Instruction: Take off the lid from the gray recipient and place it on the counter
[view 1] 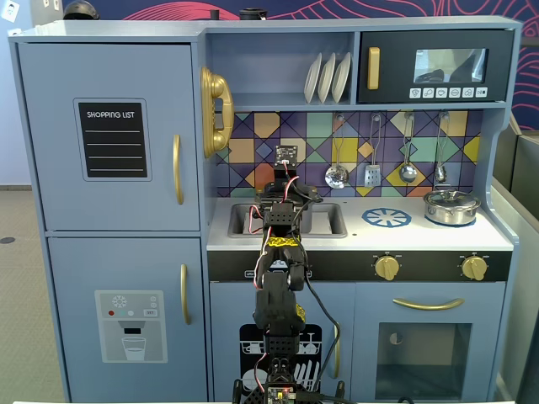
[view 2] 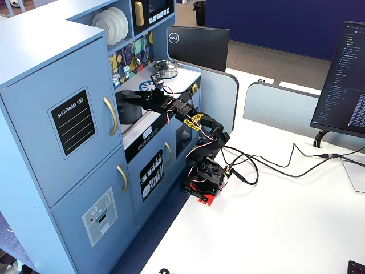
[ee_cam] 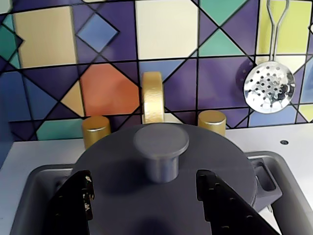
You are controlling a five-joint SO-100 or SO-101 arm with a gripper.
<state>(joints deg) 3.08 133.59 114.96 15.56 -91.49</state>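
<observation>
The gripper (ee_cam: 143, 196) hangs spread wide over the sink, its two black fingers (ee_cam: 73, 205) standing one on each side of the lid's knob and touching neither it nor the disc, so nothing is gripped yet.

Taking the sink basin (view 1: 324, 220) as the landmark: the counter (view 1: 421, 236) runs off to its right in a fixed view, with the printed burner (view 1: 386, 218) just beside the basin and the silver pot (view 1: 450, 206) beyond that. The gray recipient (view 2: 130, 112) stands inside the basin. The lid (ee_cam: 112, 166) sits flat on top of it, its knob (ee_cam: 161, 145) upright at the centre. Behind the basin stand the gold tap (ee_cam: 152, 98) and its two gold handles, with a slotted spoon (ee_cam: 269, 88) hanging on the tiled wall to the right.

The step in hand looks like the grasp on the knob. To do it well, the fingers should drop a little further so their pads meet the knob's stem below its wider cap, then close evenly; a pinch on the cap's edge may slip. A straight lift should keep the pot from dragging along.

The arm (view 1: 278, 278) reaches up from its base in front of the kitchen and stretches forward over the counter's front edge, the wrist pitched down toward the basin.
</observation>
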